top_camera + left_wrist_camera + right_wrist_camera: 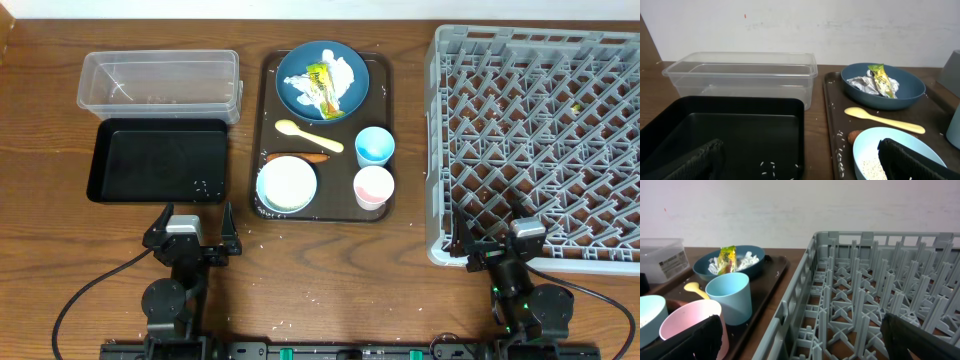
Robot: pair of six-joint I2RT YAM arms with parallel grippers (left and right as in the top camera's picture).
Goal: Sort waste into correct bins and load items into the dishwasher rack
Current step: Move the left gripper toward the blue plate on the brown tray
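Both hands spread, holding nothing, at the near worktop [330,275] edge: left hand [193,226] before the black tray [150,160], right hand [503,241] at the dishwasher rack [540,130] corner. Crumpled paper with wrapper [332,82] lies in the dark blue bowl [288,72] on the brown serving tray [268,125].

A strip of bare tabletop [330,260] lies along the near edge. Narrow gaps separate the black tray [160,160] from the serving tray [337,172] — and that tray from the rack [540,140], whose high wall bars low passage on the right.
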